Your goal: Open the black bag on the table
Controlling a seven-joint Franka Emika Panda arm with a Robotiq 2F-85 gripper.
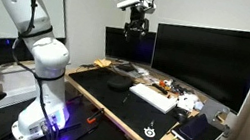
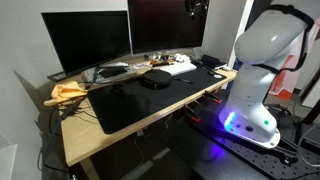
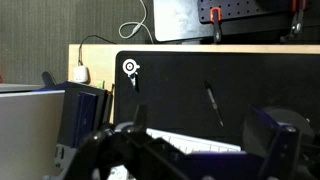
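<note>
The black bag [image 2: 153,80] is a small low pouch on the black mat, in front of the white keyboard [image 2: 180,66]. It also shows in an exterior view [image 1: 120,80]. My gripper [image 1: 138,22] hangs high above the table [image 2: 130,128], in front of the monitors, far from the bag; only its lower end shows in the other exterior view [image 2: 197,6]. In the wrist view the gripper [image 3: 195,150] has its fingers spread wide and holds nothing. Below it I see the mat [image 3: 180,80] and part of the keyboard [image 3: 205,148]. The bag is visible there.
Two large monitors [image 1: 208,58] stand along the back of the table. A dark notebook [image 1: 199,130] lies near one end, a yellow cloth [image 2: 68,92] at the other. A pen [image 3: 213,102] lies on the mat. The robot base [image 2: 255,85] stands beside the table.
</note>
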